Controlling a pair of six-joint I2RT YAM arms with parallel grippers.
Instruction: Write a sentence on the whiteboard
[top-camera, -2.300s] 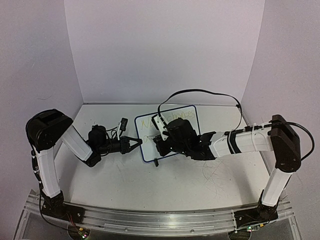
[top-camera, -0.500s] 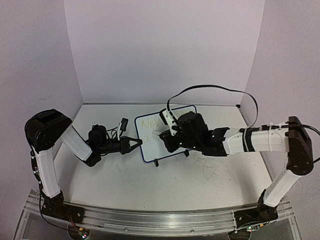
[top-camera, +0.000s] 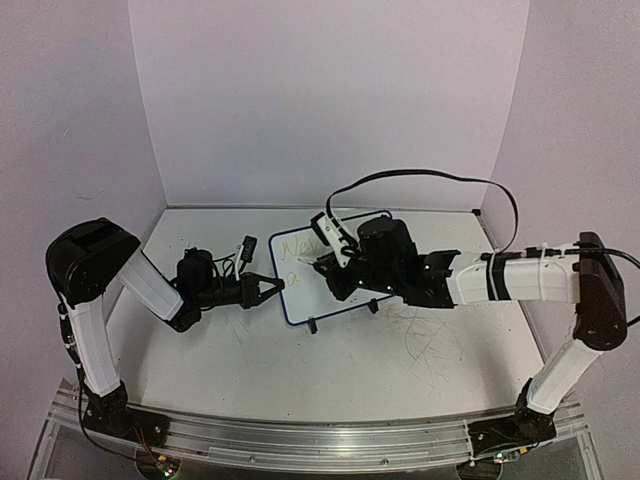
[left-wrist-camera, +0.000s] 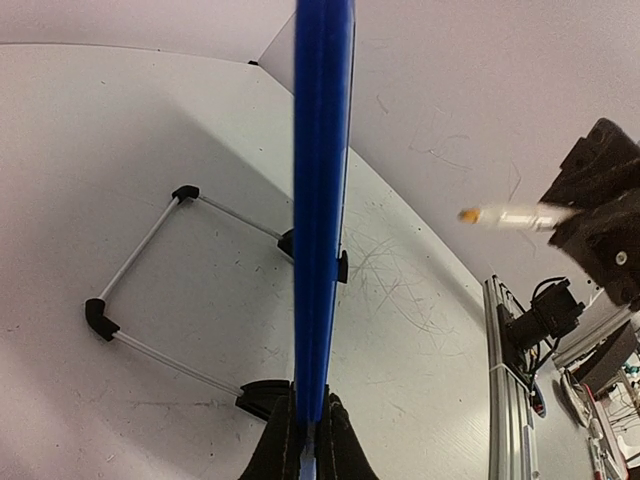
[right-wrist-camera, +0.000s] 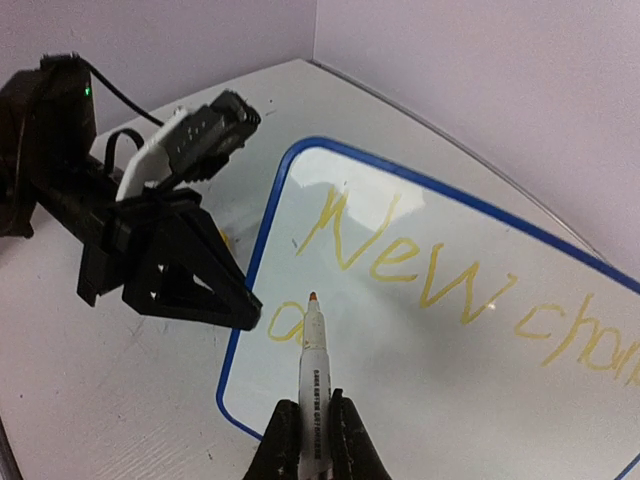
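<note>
The left arm bends sharply at its elbow and stretches low toward 3 o'clock. The left gripper has its fingers pinched tight on the whiteboard frame. The right arm rises from its base, folds, and reaches level toward 9 o'clock. The right gripper has its fingers clamped around a marker.

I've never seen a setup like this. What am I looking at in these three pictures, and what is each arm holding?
Two robot arms are bolted at the near edge of a table. One picture looks down from above; the other two come from cameras on the wrists. The left tool pinches the edge of a blue-framed whiteboard standing on the table. The right tool grips a marker, its tip off the board, near yellow lettering that begins "New", with a second line started.
</note>
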